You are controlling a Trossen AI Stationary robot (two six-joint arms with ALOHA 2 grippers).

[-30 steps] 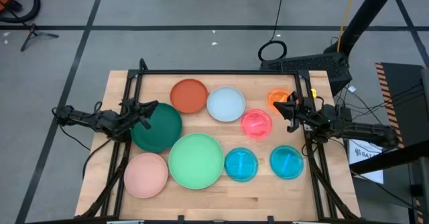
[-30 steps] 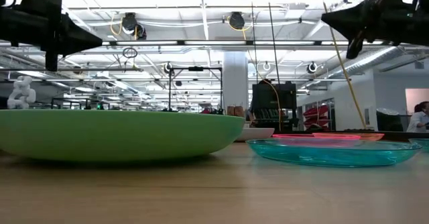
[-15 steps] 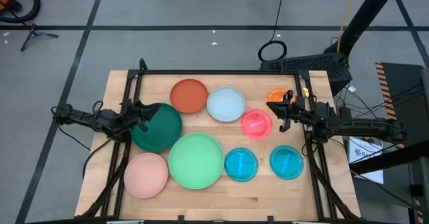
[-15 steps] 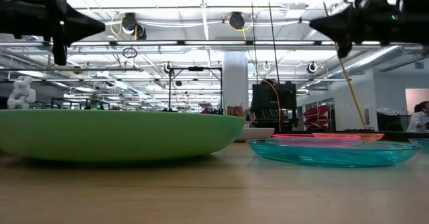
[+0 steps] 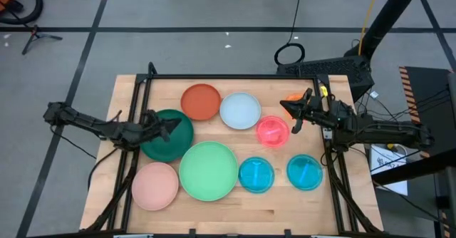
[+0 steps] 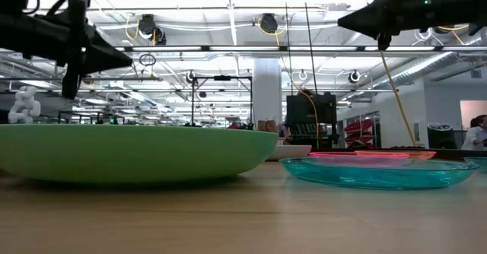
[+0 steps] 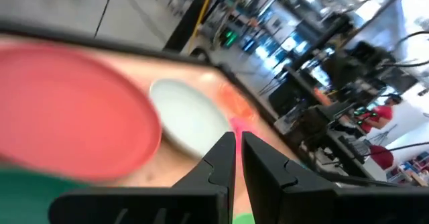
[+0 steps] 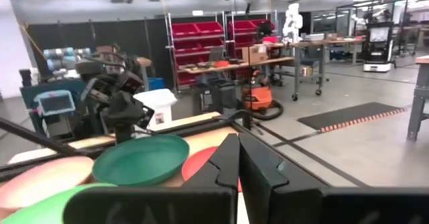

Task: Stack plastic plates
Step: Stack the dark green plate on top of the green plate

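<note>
Several plastic plates lie apart on the wooden table: rust orange (image 5: 201, 101), pale blue (image 5: 240, 110), hot pink (image 5: 273, 132), bright orange (image 5: 292, 97), light green (image 5: 208, 169), salmon pink (image 5: 154, 185), two translucent blue (image 5: 256, 174) (image 5: 305, 172). The dark green plate (image 5: 171, 142) lies at the left. My left gripper (image 5: 173, 125) hovers above it, shut and holding nothing, well clear of the table in the low view (image 6: 125, 58). My right gripper (image 5: 283, 108) is shut and holds nothing, high above the gap between the bright orange and hot pink plates (image 6: 342, 22).
Black frame rails (image 5: 228, 76) run along the table's far edge and down both sides under the arms. Bare wood (image 5: 285, 209) stretches along the near edge in front of the plates.
My left gripper has gone toward the table's right edge, out over the dark green plate, sinking a little and rolling. My right gripper has risen and gone toward the table's left, past the bright orange plate, also rolling. No plate has moved.
</note>
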